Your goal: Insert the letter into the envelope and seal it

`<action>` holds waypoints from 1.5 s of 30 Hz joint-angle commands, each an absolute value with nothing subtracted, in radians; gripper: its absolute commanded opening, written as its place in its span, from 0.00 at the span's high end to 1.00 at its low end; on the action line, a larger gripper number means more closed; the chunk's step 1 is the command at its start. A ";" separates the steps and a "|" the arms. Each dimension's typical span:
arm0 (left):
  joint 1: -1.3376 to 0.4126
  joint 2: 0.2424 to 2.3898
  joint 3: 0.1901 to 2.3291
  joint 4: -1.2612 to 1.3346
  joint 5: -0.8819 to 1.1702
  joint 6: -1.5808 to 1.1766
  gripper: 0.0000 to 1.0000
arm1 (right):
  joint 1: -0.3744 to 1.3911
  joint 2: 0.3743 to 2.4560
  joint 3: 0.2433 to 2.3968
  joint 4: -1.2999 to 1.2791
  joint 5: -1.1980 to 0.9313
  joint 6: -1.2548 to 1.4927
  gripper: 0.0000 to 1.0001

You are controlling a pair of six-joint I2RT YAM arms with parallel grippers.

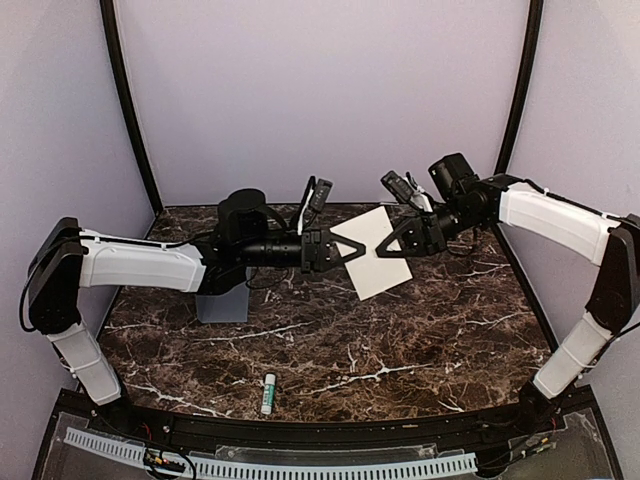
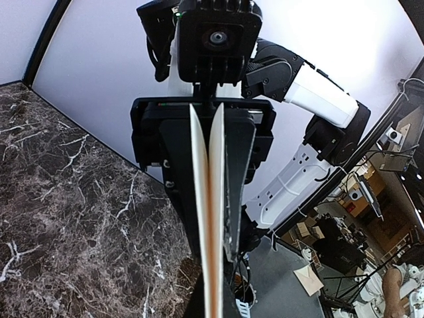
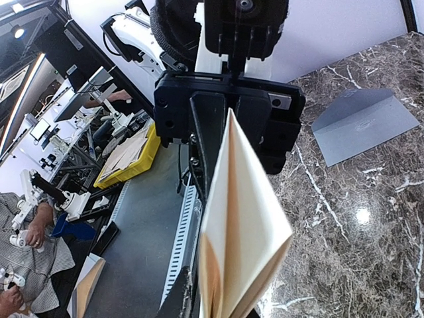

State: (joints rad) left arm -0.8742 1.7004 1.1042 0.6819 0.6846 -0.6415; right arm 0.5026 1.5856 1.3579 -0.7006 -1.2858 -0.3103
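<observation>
Dark marbled tabletop (image 1: 400, 340) lies under both arms, with the envelope (image 3: 361, 122) flat on it, well apart from the letter (image 1: 378, 268). The letter hangs in the air between the two arms, folded, its two leaves gaping slightly. It is judged light, thin and floppy, easy to crease or let slip, so it is best held at the fold or an edge. The left end effector (image 1: 352, 250) is pressed together on the letter's left side. The right end effector (image 1: 385, 247) is drawn nearly closed at the opposite edge; whether it truly pinches the sheet cannot be told.
</observation>
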 commanded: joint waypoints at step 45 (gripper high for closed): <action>-0.477 1.050 0.558 -0.144 -0.321 -0.687 0.41 | 0.180 1.311 1.054 -0.657 -1.078 -0.462 1.00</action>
State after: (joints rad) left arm -0.5388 1.0565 0.6144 -0.2050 -0.3492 -0.6353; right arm 0.1814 1.3308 1.0706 -0.6765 -1.0710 -0.4385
